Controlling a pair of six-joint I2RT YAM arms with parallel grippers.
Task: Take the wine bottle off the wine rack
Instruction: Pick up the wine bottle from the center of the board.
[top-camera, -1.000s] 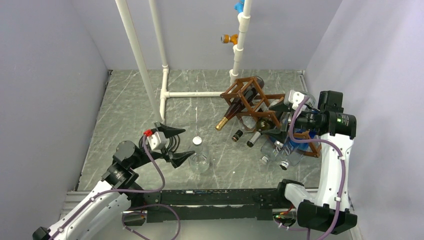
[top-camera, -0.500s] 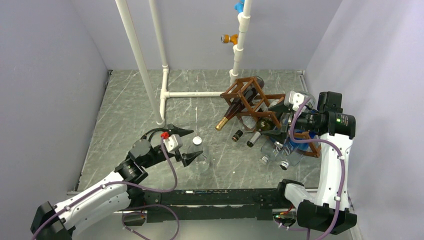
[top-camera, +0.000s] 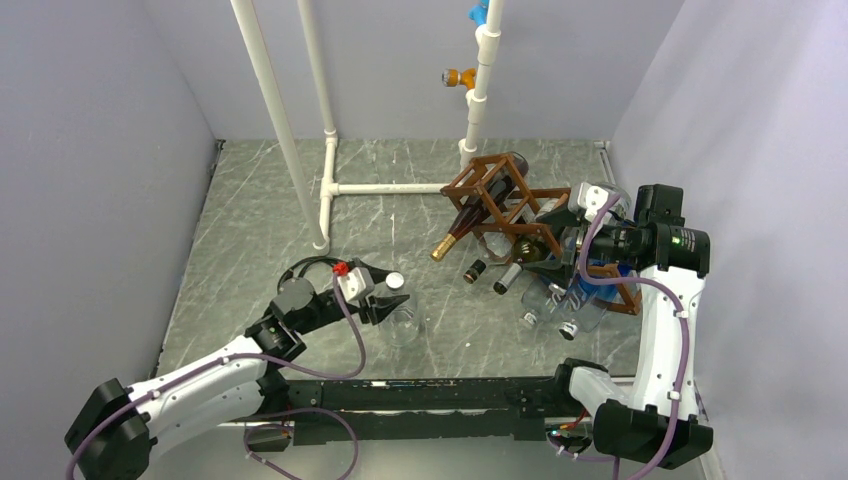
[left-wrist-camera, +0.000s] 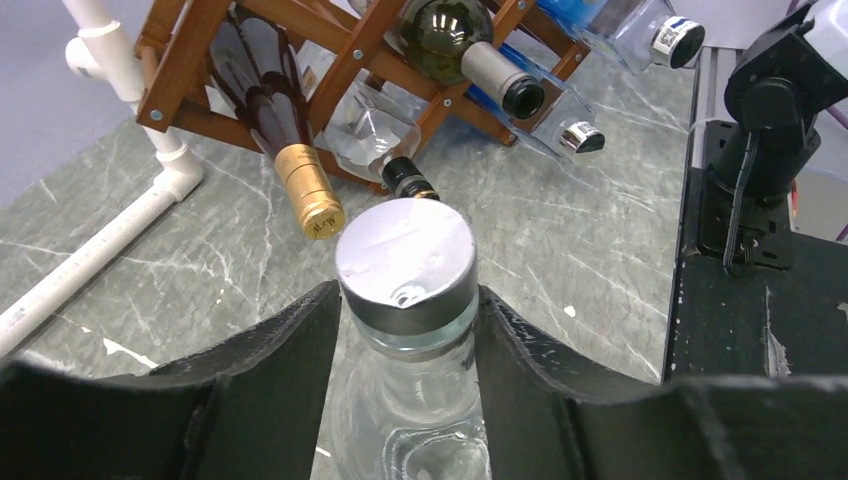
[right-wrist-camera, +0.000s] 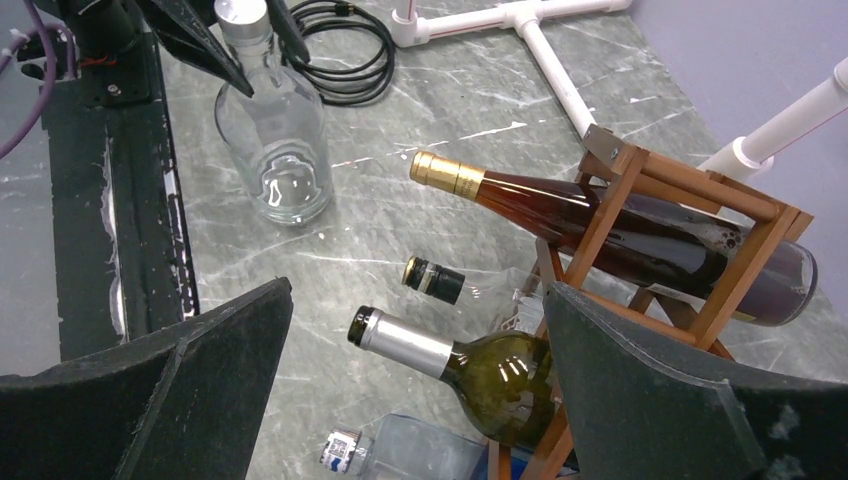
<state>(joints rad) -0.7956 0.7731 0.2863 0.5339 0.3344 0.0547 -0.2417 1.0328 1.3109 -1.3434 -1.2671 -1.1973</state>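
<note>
The reddish-brown wine rack (top-camera: 498, 192) (left-wrist-camera: 196, 52) (right-wrist-camera: 702, 200) stands at the back right with several bottles lying in it. A dark wine bottle with a gold foil top (top-camera: 465, 226) (left-wrist-camera: 278, 112) (right-wrist-camera: 600, 208) pokes out of an upper cell. Below it lies a green wine bottle with a silver neck (top-camera: 522, 264) (left-wrist-camera: 452, 24) (right-wrist-camera: 492, 372). My right gripper (top-camera: 548, 243) (right-wrist-camera: 415, 300) is open, its fingers on either side of the green bottle's shoulder without touching it. My left gripper (top-camera: 385, 293) (left-wrist-camera: 408, 295) is closing on the capped neck of a clear glass bottle (top-camera: 400, 322) (left-wrist-camera: 405, 400) (right-wrist-camera: 272, 130) standing upright on the table.
White pipes (top-camera: 300, 130) rise at the back left and run along the floor to the rack. A small clear bottle with a black cap (right-wrist-camera: 432, 280) and a clear square bottle (right-wrist-camera: 410, 450) lie in the rack's lower cells. Black cable (right-wrist-camera: 340, 60) coils behind the left gripper.
My left arm reached right to the upright clear bottle and its jaws narrowed from wide open onto the bottle's neck. The right arm and the rack's bottles have not moved.
</note>
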